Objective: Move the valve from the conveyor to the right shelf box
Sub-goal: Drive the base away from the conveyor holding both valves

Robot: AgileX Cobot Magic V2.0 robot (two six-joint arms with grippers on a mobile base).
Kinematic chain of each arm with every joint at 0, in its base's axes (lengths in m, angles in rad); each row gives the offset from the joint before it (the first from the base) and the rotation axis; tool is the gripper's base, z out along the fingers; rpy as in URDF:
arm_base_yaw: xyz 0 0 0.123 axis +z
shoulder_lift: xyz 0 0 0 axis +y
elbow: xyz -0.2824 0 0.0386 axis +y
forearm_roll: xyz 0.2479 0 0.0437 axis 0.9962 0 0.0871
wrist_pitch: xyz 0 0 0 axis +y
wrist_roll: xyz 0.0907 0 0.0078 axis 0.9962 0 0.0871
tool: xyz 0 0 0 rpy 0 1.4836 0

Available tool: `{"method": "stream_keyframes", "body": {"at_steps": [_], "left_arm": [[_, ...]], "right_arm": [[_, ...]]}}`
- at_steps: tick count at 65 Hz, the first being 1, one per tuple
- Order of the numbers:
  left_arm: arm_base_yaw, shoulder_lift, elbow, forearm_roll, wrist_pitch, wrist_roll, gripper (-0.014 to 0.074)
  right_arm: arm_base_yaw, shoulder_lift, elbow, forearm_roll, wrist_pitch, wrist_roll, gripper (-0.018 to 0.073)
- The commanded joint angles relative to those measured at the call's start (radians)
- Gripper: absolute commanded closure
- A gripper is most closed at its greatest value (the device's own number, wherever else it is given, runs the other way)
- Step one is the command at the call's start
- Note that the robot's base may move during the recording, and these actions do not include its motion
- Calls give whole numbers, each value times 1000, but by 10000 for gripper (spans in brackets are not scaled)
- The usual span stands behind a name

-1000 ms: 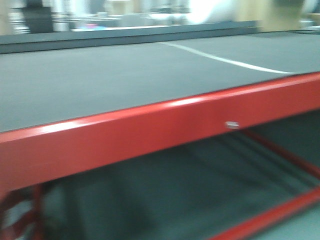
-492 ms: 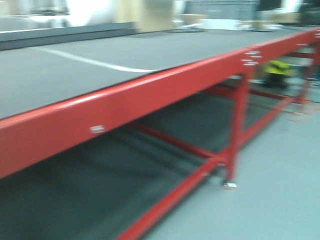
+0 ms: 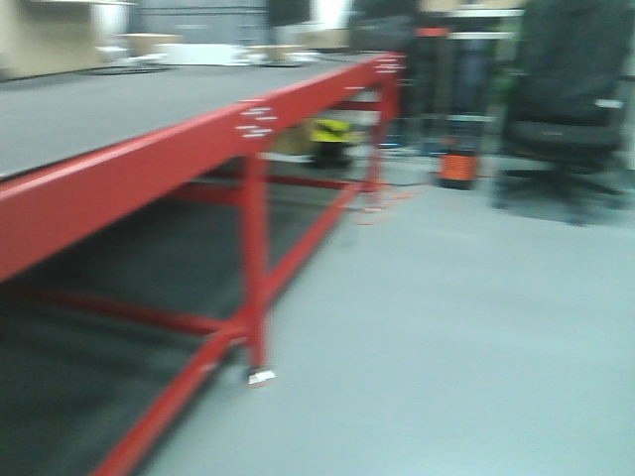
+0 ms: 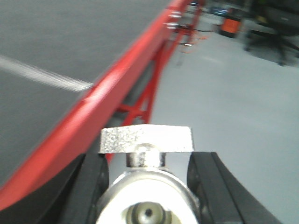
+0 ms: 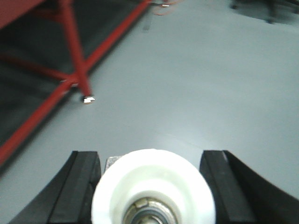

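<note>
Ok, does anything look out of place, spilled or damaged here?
Nothing stands out. The left gripper clamps a metal valve, the right gripper a white round part. The red frame of the conveyor looks straight and the floor shows no spill, though the views are blurred.

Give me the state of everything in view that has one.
Left end effector: shut on the metal valve.
Right end effector: shut on the white-faced valve.
Conveyor: no valve on the stretch that shows.
Office chair: upright, unoccupied.
</note>
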Motion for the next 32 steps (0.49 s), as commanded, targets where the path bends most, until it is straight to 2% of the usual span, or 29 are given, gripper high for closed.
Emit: {"method": "stream_keyframes", "body": {"at_steps": [1,32], "left_arm": [[3,-6,-6,-8,-52,0,708],[3,-6,-6,-8,-52,0,708]], "right_arm": [[-6,-9,-7,-9,-65,-3,721],[-6,-9,-7,-9,-65,-3,721]]}}
